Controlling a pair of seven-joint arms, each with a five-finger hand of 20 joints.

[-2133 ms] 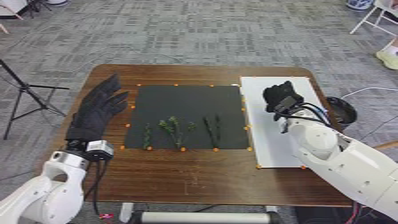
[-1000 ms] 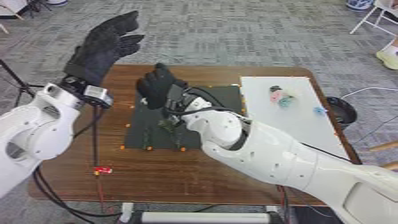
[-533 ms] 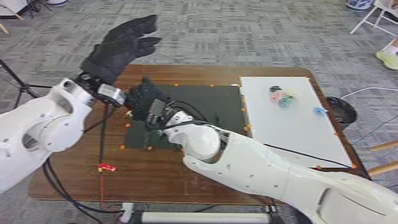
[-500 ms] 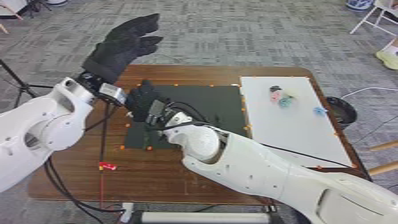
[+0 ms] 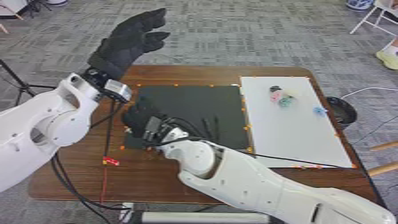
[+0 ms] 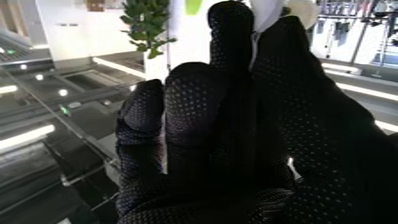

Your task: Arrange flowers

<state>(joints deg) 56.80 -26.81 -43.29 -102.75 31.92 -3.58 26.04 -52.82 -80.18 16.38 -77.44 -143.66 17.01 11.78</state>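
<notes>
My right hand (image 5: pixel 140 116) is over the left part of the dark mat (image 5: pixel 191 97), hiding the leafy sprigs there. Two thin dark-green stems (image 5: pixel 210 128) lie on the mat to its right. In the right wrist view, thumb and finger of my right hand (image 6: pixel 235 115) close at their tips around a pale, petal-like flower (image 6: pixel 266 14). On the white board (image 5: pixel 302 142) rest a pink flower (image 5: pixel 276 96), a teal one (image 5: pixel 285 102), a blue one (image 5: pixel 320 111) and a dark one (image 5: pixel 275 89). My left hand (image 5: pixel 129 44) is held up beyond the table's far left, fingers extended.
The brown table (image 5: pixel 195 182) extends in front of the mat. Orange markers edge mat and board. A black round container (image 5: pixel 341 111) stands beside the table's right edge. Cables hang from my left arm past a red tag (image 5: pixel 110 161).
My right hand has gone from the white board to the mat's left part, lately sinking a little nearer. My left hand has risen and moved outward, past the far table edge.
</notes>
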